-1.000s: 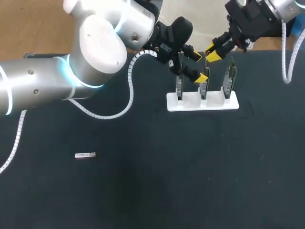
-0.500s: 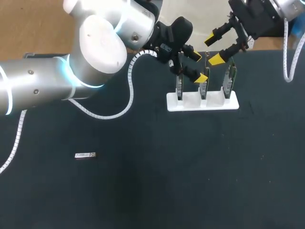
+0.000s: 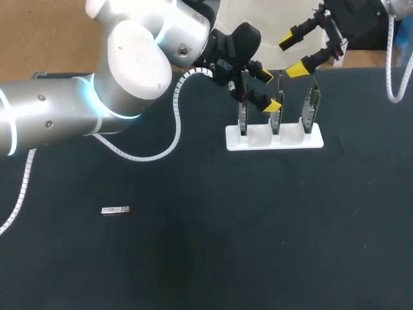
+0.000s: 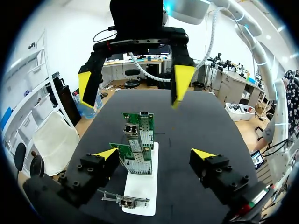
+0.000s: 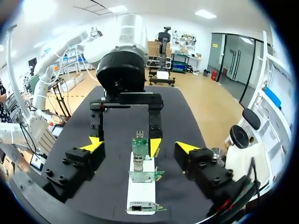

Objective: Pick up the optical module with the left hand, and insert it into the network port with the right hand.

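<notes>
left claw (image 3: 270, 90): fingers spread wide and gripping nothing; it hangs low at the white rack, with its yellow tips beside the middle card.
right claw (image 3: 293, 55): fingers apart and empty; it is raised beyond the far side of the rack and faces the left claw across the cards.
optical module (image 3: 115, 210): a small silver bar lying flat on the table, well apart from both claws, out on the left arm's side. Nothing touches it, and only the right wrist view takes it in.
white rack (image 3: 310, 141): it stands on the table under the left claw and ahead of the right claw.
network cards (image 3: 313, 106): three green boards upright in a row in the rack's slots. In the left wrist view they rise between that claw's fingers, closer to one finger, and metal ports show on them.
table (image 3: 258, 226): covered in dark cloth; it carries the rack and the module.
</notes>
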You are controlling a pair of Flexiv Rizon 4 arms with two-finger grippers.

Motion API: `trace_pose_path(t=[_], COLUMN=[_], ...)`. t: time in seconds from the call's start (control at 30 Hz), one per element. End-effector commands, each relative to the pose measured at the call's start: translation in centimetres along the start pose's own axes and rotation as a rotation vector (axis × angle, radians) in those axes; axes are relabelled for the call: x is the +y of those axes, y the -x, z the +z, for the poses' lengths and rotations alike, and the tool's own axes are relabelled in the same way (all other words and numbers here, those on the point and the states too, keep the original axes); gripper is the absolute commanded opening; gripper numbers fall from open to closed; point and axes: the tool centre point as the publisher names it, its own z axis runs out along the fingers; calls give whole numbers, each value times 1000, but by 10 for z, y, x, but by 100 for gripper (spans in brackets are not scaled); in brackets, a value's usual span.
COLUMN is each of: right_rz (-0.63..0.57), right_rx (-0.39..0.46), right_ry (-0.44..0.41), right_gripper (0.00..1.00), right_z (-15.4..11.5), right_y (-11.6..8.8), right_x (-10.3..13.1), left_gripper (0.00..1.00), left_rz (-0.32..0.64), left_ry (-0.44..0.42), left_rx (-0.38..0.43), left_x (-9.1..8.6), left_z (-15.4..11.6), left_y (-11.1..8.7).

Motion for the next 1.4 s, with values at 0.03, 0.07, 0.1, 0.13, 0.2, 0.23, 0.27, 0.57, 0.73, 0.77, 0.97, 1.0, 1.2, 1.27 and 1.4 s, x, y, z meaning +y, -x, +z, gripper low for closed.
trace_pose_path(t=[0.03, 0.07, 0.1, 0.13, 0.2, 0.23, 0.27, 0.57, 0.73, 0.77, 0.97, 1.0, 1.2, 1.27, 1.4], right_rz=[-6, -9, -12, -15, -20, -22, -24, -17, -9, -6, 8, 10, 16, 15, 13], right_rx=[-2, -1, -1, -2, 0, 0, -1, 6, 17, 17, 20, 22, 22, 22, 28], right_ry=[0, 1, 3, 6, 9, 11, 14, 35, 42, 43, 42, 43, 49, 50, 53], right_gripper=[0, 0, 0, 0, 0, 0, 0, 0, 0, 0, 0, 0, 0, 0, 0], right_z=[3, 3, 4, 5, 7, 7, 8, 13, 15, 15, 15, 16, 17, 16, 17], right_y=[3, 3, 4, 4, 6, 6, 6, 1, -4, -5, -10, -10, -12, -11, -11], right_x=[0, -1, -1, -1, -2, -2, -2, -4, -3, -4, -4, -4, -3, -2, -3], left_gripper=[100, 100, 100, 100, 100, 100, 100, 100, 100, 100, 100, 100, 100, 100, 100], left_rz=[-2, -2, -2, -2, -2, -2, -2, -2, -2, -2, -2, -2, -2, -2, -2], left_ry=[-1, -1, -1, -1, -1, -1, -1, -1, -1, -1, -1, -1, -1, -1, -1], left_rx=[6, 6, 6, 6, 6, 6, 6, 6, 6, 6, 6, 6, 6, 6, 6], left_x=[1, 1, 1, 1, 1, 1, 1, 1, 1, 1, 1, 1, 1, 1, 1], left_z=[1, 1, 1, 1, 1, 1, 1, 1, 1, 1, 1, 1, 1, 1, 1], left_y=[1, 1, 1, 1, 1, 1, 1, 1, 1, 1, 1, 1, 1, 1, 1])
